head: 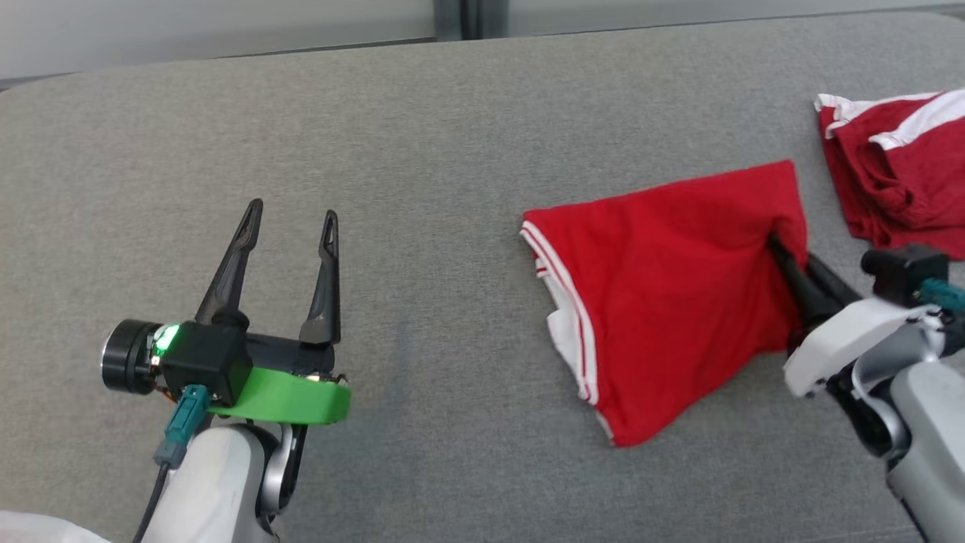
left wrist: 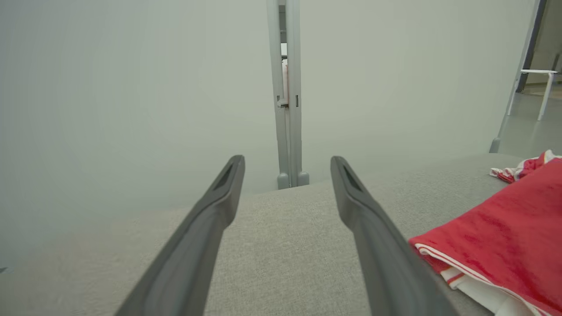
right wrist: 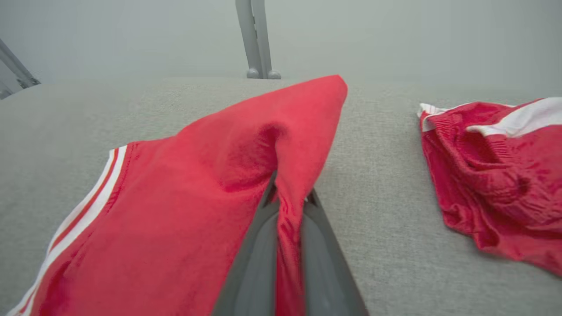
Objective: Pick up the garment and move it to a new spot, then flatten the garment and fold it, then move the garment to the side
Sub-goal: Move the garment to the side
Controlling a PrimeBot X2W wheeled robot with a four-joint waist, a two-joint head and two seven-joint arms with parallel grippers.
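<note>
Grey cushion (head: 452, 113): R pincer (head: 776, 245) clamped on red garment (head: 663, 286), right edge; L pincer (head: 292, 215) apart.

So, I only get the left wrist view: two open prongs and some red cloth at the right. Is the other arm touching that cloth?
Observer: Yes, the right gripper is shut on the red garment, pinching a fold at its right edge.
Operator: Is the scrap behind it part of it?
Observer: No, that is a second red garment, crumpled, lying apart further right.
Operator: Are my prongs touching the cloth?
Observer: No, the left gripper is open, with bare grey cushion between it and the garment.
</note>
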